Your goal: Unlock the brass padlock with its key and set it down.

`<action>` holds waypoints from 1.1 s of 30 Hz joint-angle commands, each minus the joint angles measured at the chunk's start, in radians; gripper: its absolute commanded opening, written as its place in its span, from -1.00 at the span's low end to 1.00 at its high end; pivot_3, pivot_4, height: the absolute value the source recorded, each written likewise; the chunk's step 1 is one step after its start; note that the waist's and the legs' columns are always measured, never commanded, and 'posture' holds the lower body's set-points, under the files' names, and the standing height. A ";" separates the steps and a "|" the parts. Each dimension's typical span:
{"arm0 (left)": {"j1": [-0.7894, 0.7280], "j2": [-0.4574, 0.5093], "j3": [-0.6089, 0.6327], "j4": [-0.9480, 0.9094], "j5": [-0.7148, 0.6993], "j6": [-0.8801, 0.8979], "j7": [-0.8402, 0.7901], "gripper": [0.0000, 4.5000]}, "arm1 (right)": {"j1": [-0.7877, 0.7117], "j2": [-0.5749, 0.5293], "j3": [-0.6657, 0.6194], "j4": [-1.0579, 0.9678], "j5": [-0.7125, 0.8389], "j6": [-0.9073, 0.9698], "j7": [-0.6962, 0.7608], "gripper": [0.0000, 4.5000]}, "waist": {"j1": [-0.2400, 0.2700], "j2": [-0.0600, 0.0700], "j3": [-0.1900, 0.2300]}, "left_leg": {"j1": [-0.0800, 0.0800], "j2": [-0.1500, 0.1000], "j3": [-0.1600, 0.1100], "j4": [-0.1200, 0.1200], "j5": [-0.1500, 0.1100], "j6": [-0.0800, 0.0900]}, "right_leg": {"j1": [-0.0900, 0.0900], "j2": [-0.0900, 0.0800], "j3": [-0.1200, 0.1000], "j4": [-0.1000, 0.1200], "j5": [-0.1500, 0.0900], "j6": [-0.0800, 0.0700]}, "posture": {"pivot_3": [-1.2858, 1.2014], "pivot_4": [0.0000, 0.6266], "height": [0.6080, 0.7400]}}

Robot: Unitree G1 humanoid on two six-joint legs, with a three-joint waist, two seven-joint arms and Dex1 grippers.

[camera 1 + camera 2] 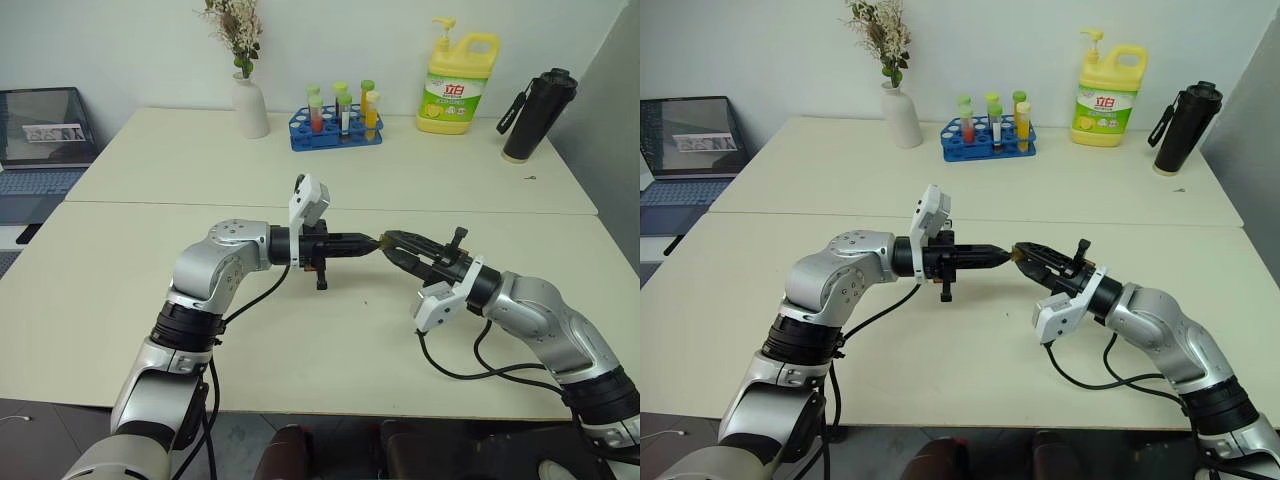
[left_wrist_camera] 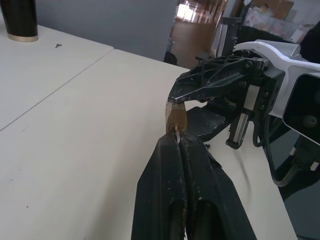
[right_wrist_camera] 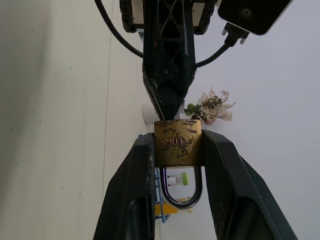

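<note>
The brass padlock [image 3: 178,143] is held up above the table [image 1: 150,290], between the two arms, gripped on its two flat sides by the fingers of the right gripper [image 3: 178,150]. In the right wrist view its gold body fills the gap between the two black fingers [image 3: 131,190], which press against it on either side, and its thin silvery shackle [image 3: 182,192] loops back toward the wrist, still seated in the body.

The right arm reaches in from the right with the forearm low over the table and its gripper roughly level, aimed forward and toward the left. The left arm comes in from the left with the elbow bent and the wrist turned so that the left gripper [image 1: 365,244] points across to the right, nearly level, straight at the padlock.

The left fingers [image 2: 200,165] are pressed tightly together, and a thin silvery tip, seemingly the key [image 2: 176,129], sticks out from between their ends. That tip meets the end face of the padlock opposite the shackle. In the head views the tips of the two grippers meet at the small gold body, well above the table.
</note>
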 commanded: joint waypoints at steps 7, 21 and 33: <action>-0.008 0.003 -0.012 -0.037 0.066 -0.182 -0.054 -1.00 | -0.003 -0.003 -0.026 -0.022 0.031 -0.015 0.011 -0.59 | 0.000 0.000 0.000 | 0.000 0.000 0.000 0.000 0.000 0.000 | 0.000 0.000 0.000 0.000 0.000 0.000 | 0.03 -0.52 1.00; 0.035 0.030 -0.075 -0.056 0.208 -0.515 -0.151 -1.00 | 0.002 0.009 -0.028 -0.022 0.046 -0.004 0.029 -0.59 | 0.000 0.000 0.000 | 0.000 0.000 0.000 0.000 0.000 0.001 | 0.000 0.000 0.000 0.000 0.000 0.000 | 0.03 -0.52 1.00; 0.018 0.004 -0.089 0.037 0.329 -0.854 -0.141 -1.00 | 0.002 0.021 -0.034 -0.021 0.054 -0.001 0.039 -0.59 | 0.001 0.000 0.000 | 0.000 0.000 0.000 0.000 -0.002 0.004 | 0.000 0.000 0.000 0.000 0.000 0.000 | 0.03 -0.52 1.00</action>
